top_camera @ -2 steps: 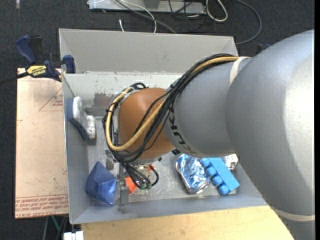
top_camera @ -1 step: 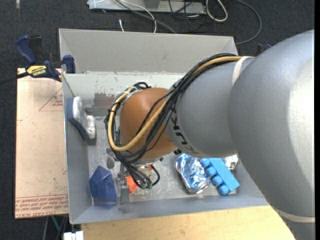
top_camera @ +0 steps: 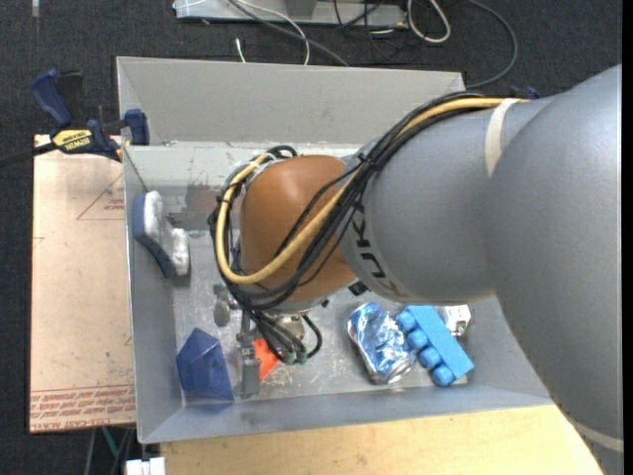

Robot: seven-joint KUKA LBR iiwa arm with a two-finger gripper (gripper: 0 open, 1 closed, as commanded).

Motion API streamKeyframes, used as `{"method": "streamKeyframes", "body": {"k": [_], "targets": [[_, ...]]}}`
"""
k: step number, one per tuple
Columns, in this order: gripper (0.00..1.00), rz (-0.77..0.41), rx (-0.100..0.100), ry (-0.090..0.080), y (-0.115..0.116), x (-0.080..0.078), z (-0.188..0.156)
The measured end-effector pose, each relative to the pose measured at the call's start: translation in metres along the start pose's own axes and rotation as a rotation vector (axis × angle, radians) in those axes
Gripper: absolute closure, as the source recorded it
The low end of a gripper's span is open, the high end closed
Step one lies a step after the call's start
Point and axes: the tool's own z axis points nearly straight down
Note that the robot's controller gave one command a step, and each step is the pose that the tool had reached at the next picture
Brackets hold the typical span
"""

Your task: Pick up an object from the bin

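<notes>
Orange-red bit (top_camera: 263, 357): small and bright, down on the floor of the grey bin (top_camera: 326, 409), near the front wall and left of middle. Lay right at the tip of the pincer (top_camera: 247, 362), on its right side. Could not tell whether gripped or only touched. Could not tell how far the pincer stood open either: mostly hidden under the rounded brown-orange wrist cover (top_camera: 292, 221) and a loop of yellow and black cables (top_camera: 232, 255). Hung low over the bin floor, carried on a thick grey arm (top_camera: 495, 206) from the right.

Just left of the pincer, near but apart: a dark blue wedge-shaped block (top_camera: 203, 364), close to the front left corner. Farther back along the left wall, well apart from the pincer: a scrub brush with whitish bristles. Right of the pincer, across a stretch of bare floor: a crumpled blue and silver drink can (top_camera: 379, 339), touching a light blue studded toy brick (top_camera: 435, 344) on its right. Behind the brick, at the edge of the arm: a small pale thing (top_camera: 457, 317), kind not made out.
</notes>
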Motion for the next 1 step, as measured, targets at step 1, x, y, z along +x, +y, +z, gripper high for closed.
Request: {"method": "streamKeyframes", "body": {"k": [1], "targets": [[0.00,-0.208,-0.001,-0.003,-0.0044,-0.0119,0.0164]]}}
